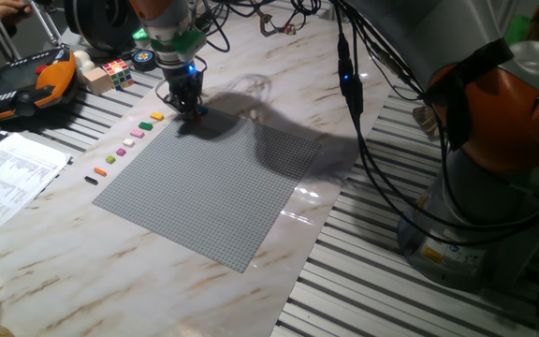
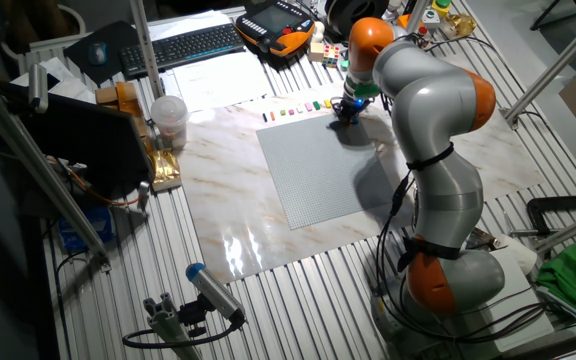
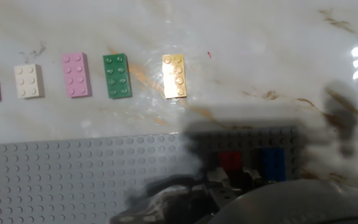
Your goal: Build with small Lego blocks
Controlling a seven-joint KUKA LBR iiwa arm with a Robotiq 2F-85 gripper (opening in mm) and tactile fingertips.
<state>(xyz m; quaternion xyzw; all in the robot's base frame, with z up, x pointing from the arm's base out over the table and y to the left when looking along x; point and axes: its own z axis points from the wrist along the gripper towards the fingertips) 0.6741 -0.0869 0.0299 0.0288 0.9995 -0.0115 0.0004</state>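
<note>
The pincer (image 1: 189, 105) hangs low over the far corner of the baseplate (image 1: 223, 187), right above a red brick (image 3: 230, 161) and a blue brick (image 3: 273, 163) that sit side by side, a stud or so apart, near the plate's edge; that spot looks like where the build is starting, close to the supply. Whether the fingers are parted or clamped I cannot tell, since they are blurred and dark in the hand view and tiny in both fixed views. The spare bricks lie in a neat row on the counter (image 1: 54, 215) just beside the plate: yellow (image 3: 174, 75), green (image 3: 117, 75), pink (image 3: 76, 74) and white (image 3: 28, 81) are spaced apart, likely so each can be gripped without nudging its neighbour
</note>
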